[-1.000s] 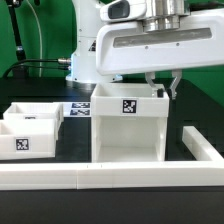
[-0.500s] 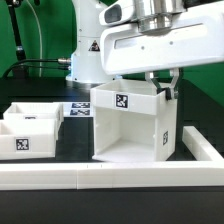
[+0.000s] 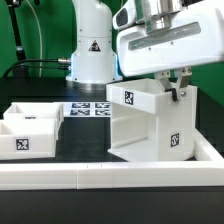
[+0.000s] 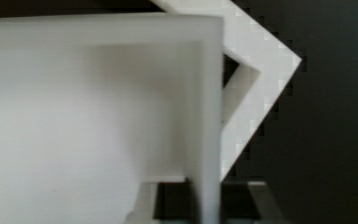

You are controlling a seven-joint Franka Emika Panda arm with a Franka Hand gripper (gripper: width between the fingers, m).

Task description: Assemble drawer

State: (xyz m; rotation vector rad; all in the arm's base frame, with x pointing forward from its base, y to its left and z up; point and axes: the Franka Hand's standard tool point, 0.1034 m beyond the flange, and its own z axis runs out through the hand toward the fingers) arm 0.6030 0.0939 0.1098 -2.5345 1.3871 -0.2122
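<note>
The tall white drawer shell (image 3: pixel 150 125) stands on the black table at the exterior view's right, turned at an angle, with tags on its top edge and side. My gripper (image 3: pixel 172 88) is shut on the shell's upper wall, one finger on each side of it. The wrist view shows that thin wall (image 4: pixel 215 120) running between my dark fingertips (image 4: pixel 176 200). Two shallow white trays (image 3: pixel 30 130) with a tag sit together at the exterior view's left, apart from the shell.
A long low white border wall (image 3: pixel 100 175) runs along the front and bends back at the exterior view's right (image 3: pixel 205 140). The marker board (image 3: pixel 90 108) lies flat behind the trays. The robot base (image 3: pixel 90 50) stands at the back.
The shell, held in my gripper, has slid toward the exterior view's right and turned, so its side wall now faces the camera. The trays have not moved.
</note>
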